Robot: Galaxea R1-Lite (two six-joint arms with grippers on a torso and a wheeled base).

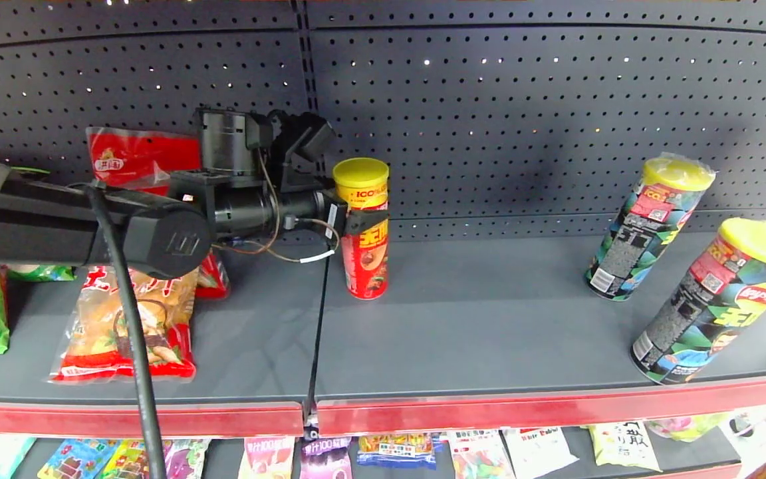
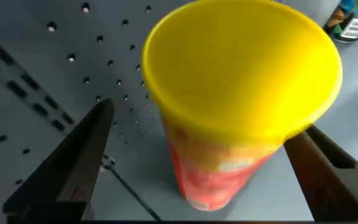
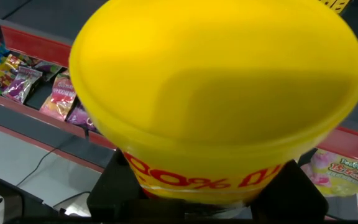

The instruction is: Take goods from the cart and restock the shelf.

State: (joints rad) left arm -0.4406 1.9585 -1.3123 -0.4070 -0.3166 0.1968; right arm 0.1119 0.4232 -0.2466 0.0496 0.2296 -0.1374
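Two yellow-lidded cans — red can upright on shelf, left gripper spread either side; second can clenched in right gripper.

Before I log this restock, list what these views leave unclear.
Head view: the left arm hides much of the red bag.
Left wrist view: the yellow lid covers much of the red can; label blurred.
Right wrist view: the held can's lid hides nearly all its body.
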